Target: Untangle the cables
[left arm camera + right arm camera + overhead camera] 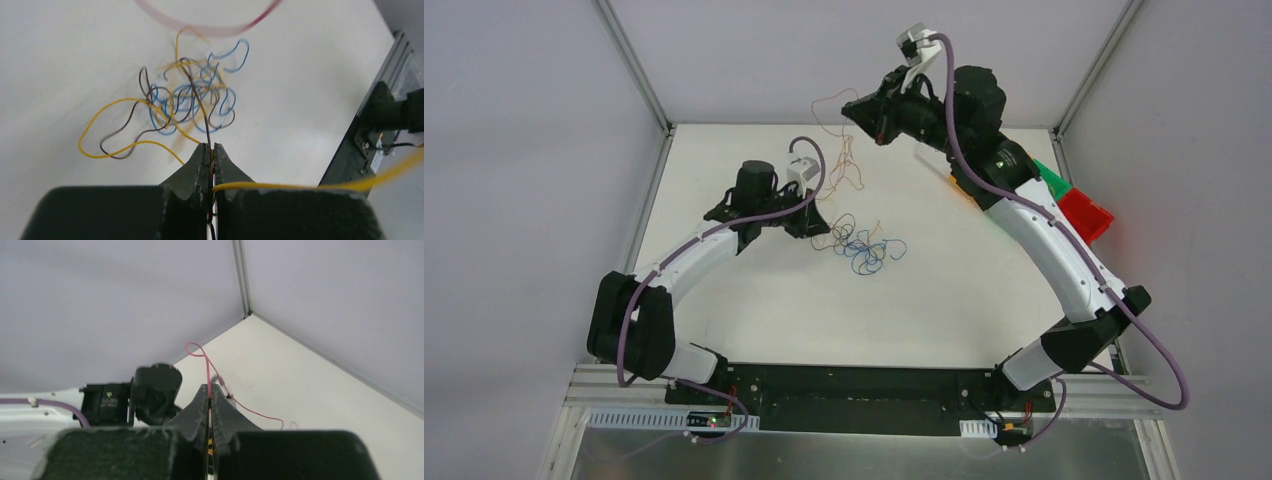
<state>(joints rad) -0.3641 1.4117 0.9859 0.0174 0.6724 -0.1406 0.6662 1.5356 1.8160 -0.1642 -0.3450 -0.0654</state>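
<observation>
Left gripper (210, 148) squeezes a brown wire (202, 117), right gripper (210, 390) a pink wire (207, 370), I think; cables (192, 102) look floppy (grab loose ends).

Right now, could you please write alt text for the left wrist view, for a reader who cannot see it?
The left tool, shut, pinches a dark wire leading up into a loose tangle of blue, yellow and dark wires on a white table. A yellow wire comes out between its fingers and runs off to the right.
</observation>
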